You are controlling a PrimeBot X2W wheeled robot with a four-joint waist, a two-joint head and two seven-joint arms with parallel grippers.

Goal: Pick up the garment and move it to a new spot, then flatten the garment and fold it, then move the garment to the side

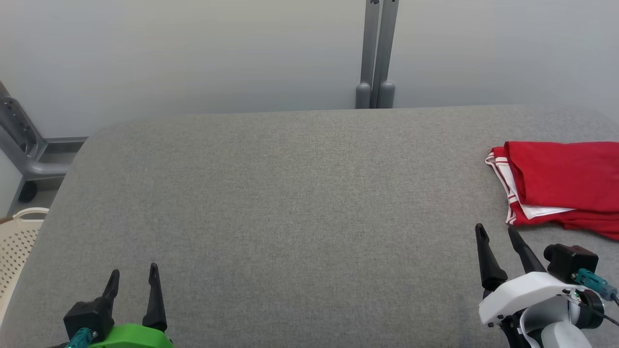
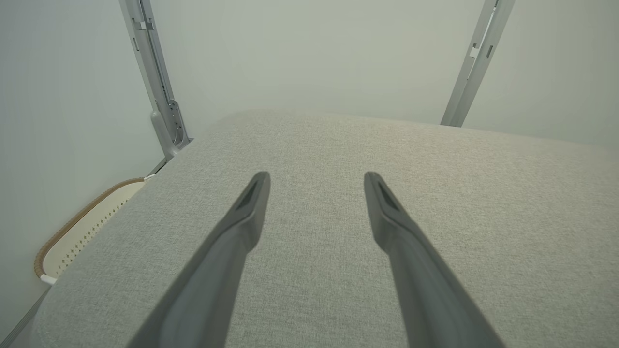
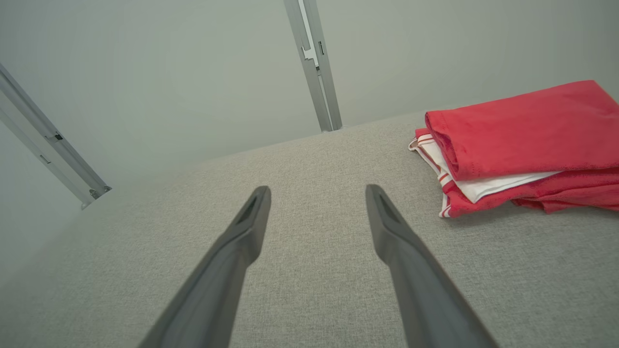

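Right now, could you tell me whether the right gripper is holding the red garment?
No, the right gripper is open and empty, apart from the folded red garment on the grey surface.

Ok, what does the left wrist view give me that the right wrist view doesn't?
Left wrist adds a cream perforated basket beside the grey padded table. Right wrist adds the folded red garment with white striped trim, lying ahead-right of the jaws. Both: that table, grey wall posts, and open jaws holding nothing.
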